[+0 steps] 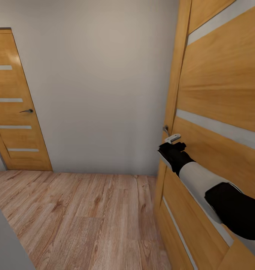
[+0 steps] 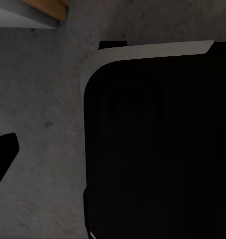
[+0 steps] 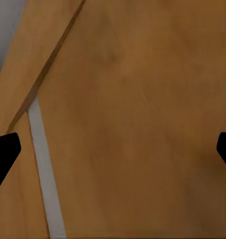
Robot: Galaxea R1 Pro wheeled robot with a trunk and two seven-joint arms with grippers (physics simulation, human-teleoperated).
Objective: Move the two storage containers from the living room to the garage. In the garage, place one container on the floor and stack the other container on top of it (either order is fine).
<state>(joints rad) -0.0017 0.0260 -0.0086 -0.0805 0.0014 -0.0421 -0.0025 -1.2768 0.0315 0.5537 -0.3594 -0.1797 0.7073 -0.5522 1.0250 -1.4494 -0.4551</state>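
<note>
The two storage containers are out of view. My right arm reaches forward to a wooden door (image 1: 217,93) on the right. Its gripper (image 1: 169,147) is just below the door's metal handle (image 1: 166,130), close to the door face. In the right wrist view the gripper (image 3: 113,154) is open, its fingertips (image 3: 3,152) spread wide, with the door panel (image 3: 133,99) filling the gap and nothing held. The left wrist view looks down on dark grey speckled floor (image 2: 43,99). One fingertip (image 2: 2,152) of the left gripper shows at the edge, beside my black base (image 2: 158,149).
A plain grey-white wall (image 1: 101,86) stands ahead. A second wooden door (image 1: 15,112) with a dark handle is shut at the far left. Light wood plank flooring (image 1: 78,217) stretches between the two doors. A grey wall edge (image 1: 7,240) sits at the near left.
</note>
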